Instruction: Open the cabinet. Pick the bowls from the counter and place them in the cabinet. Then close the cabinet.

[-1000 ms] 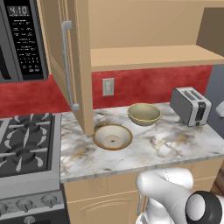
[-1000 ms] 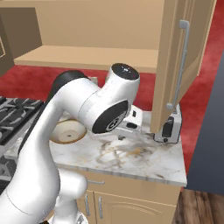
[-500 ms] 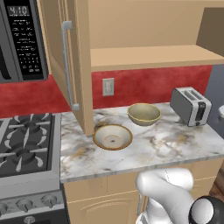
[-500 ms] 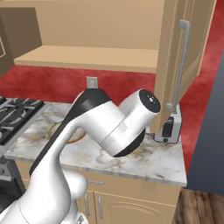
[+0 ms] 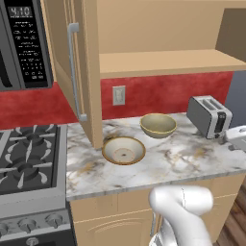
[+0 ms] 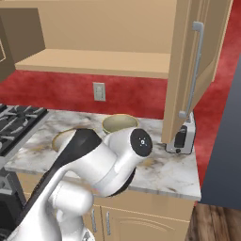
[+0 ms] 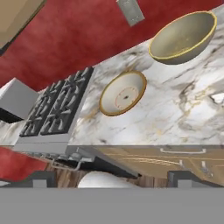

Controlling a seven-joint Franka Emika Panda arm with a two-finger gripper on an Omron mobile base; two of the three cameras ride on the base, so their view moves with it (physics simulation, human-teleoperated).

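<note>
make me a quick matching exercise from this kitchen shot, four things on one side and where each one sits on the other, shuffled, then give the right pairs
Things
1. shallow bowl
2. deep bowl
3. toaster
4. gas stove

Places
A. at the right end of the counter
B. left of the counter, under the microwave
C. on the counter just below the open left cabinet door
D. on the counter near the wall, below the outlet

Pairs: 1-C, 2-D, 3-A, 4-B

The arm (image 6: 108,162) has swung lower, over the counter (image 6: 174,172).
</note>
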